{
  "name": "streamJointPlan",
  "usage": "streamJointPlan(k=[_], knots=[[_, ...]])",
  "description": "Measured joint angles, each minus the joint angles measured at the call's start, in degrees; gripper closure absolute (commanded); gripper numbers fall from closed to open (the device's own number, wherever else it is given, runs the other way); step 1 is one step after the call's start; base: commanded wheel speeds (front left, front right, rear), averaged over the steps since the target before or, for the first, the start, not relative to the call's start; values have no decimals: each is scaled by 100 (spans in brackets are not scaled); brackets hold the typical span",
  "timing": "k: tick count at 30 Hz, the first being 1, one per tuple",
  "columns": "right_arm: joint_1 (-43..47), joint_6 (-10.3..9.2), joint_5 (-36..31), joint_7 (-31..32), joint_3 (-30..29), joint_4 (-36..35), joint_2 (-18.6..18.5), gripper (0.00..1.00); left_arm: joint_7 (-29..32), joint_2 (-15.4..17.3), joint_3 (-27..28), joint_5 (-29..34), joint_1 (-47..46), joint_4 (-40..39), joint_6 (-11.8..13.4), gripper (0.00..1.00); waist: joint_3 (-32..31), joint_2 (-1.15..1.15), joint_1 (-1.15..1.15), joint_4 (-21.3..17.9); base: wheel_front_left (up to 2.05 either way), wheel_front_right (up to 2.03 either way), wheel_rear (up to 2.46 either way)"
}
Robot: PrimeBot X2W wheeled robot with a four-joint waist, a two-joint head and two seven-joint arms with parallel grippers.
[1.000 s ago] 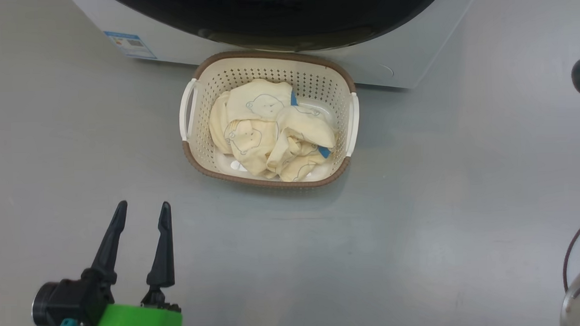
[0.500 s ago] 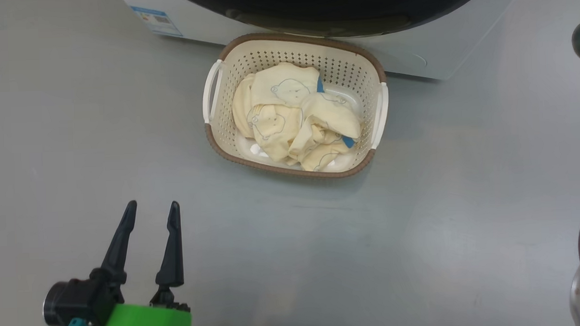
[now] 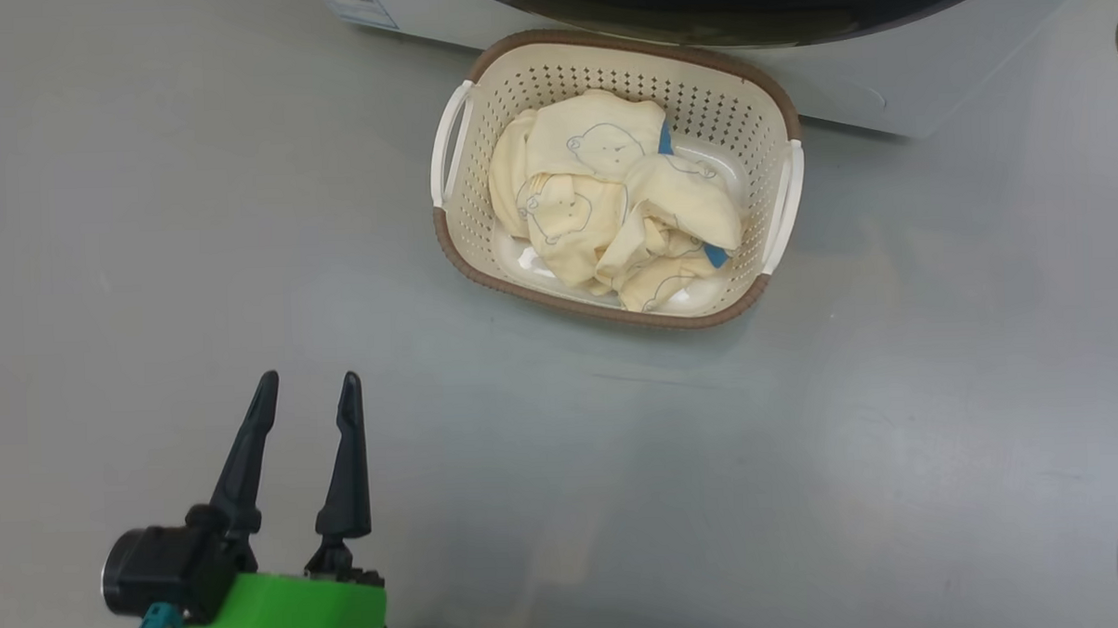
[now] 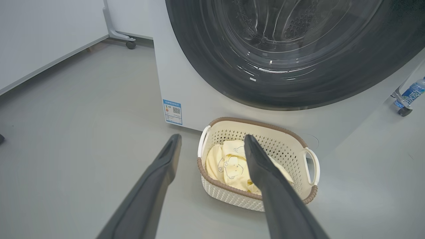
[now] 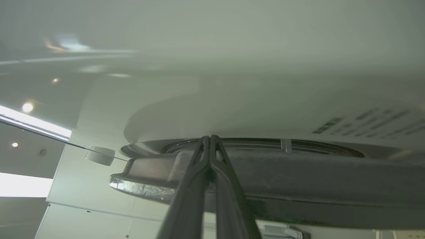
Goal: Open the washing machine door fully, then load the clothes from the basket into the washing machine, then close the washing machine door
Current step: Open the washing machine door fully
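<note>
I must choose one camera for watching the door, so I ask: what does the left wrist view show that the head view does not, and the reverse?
Left wrist view: the glass centre of the washing machine door, the drum behind it, and a blue bottle at right. Head view: the green bracket behind the left gripper, and the bare bottom of the basket. Both: the clothes in the basket, the washing machine with its sticker, and the left gripper open.

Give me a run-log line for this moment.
door: ajar | clothes: in basket | left claw: open, empty | right claw: shut, tips at door rim
</note>
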Motion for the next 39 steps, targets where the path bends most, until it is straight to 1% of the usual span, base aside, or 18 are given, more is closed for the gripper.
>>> streamJointPlan(k=[12, 24, 31, 39], knots=[[-321, -1, 9, 36, 289, 15, -120, 100, 0, -97, 7, 0, 0, -46, 0, 0, 265, 0, 0, 91, 0, 0, 0], [-353, 0, 53, 59, 464, 53, -152, 100, 0, -121, 2, 0, -45, -44, 0, 0, 243, 0, 0, 80, 0, 0, 0], [-357, 0, 96, 113, 630, 42, -145, 100, 0, -125, 47, 0, -71, -45, 0, 0, 252, 0, 0, -2, 0, 0, 0], [-151, -1, 101, 212, 945, 77, -82, 100, 0, -126, 53, 0, -145, -25, 0, 0, 57, 0, 0, -194, 0, 0, 0]])
